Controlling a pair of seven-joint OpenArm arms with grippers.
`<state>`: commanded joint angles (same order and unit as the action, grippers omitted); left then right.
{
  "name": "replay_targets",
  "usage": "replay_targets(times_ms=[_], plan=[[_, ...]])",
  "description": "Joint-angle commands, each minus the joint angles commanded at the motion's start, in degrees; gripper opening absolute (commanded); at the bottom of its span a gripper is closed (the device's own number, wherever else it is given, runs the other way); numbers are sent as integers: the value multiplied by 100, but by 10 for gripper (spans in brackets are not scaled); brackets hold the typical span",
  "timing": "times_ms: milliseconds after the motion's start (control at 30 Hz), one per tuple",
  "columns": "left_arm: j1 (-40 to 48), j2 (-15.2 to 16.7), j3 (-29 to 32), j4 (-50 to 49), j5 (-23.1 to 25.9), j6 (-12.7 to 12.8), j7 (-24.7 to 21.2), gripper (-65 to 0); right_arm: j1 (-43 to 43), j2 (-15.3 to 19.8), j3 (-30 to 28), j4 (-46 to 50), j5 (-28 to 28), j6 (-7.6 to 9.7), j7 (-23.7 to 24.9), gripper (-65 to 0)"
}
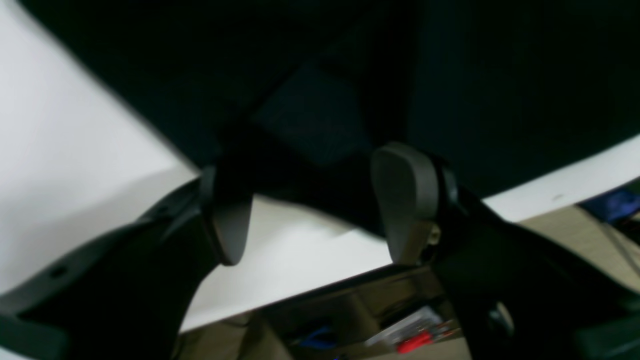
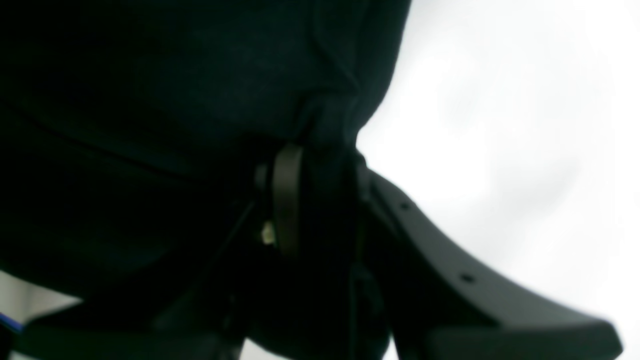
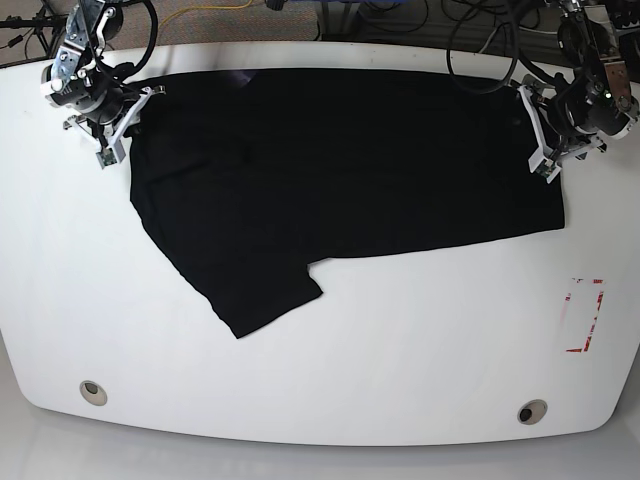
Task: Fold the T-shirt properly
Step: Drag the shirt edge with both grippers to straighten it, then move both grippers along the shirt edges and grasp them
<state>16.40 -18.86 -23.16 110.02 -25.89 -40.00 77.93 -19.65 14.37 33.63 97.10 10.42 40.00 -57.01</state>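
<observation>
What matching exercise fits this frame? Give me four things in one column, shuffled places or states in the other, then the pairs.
Things:
1. T-shirt
2. left gripper
3. right gripper
4. red-outlined marking

Places or states:
A. shut on a bunched edge of the cloth
B. on the table near the base view's right edge, clear of the cloth
C. fingers apart at the cloth's edge
D. spread on the table, one sleeve pointing toward the near edge

Pairs: 1-D, 2-C, 3-A, 4-B
</observation>
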Motion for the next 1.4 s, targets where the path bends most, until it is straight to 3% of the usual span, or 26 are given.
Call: replay_targets(times_ms=[200, 267, 467, 600, 933, 1233, 1400], plan=[[-18, 0, 0, 0, -9, 0, 0, -271, -26, 0, 9, 132, 0, 0, -9, -522], [-26, 0, 0, 0, -18, 0, 0, -271, -44, -9, 9, 360, 0, 0, -26, -479], [-141, 26, 18, 141, -26, 0, 0, -271, -18, -53, 18, 1020, 0, 0, -255, -241], [-202, 26, 18, 255, -26, 0, 9, -271, 18, -53, 9, 1336, 0, 0, -281, -157], [-835, 53, -167, 334, -35, 0, 207, -271, 1055, -53, -18, 1073, 18, 0, -290, -162], [-1556, 396, -747, 299, 26, 0, 185, -271, 2532, -114, -26, -343, 9, 0, -211, -162], [-1916, 422, -809, 290, 343, 0, 176, -271, 3191, -114, -70, -1231, 9, 0, 229, -162]])
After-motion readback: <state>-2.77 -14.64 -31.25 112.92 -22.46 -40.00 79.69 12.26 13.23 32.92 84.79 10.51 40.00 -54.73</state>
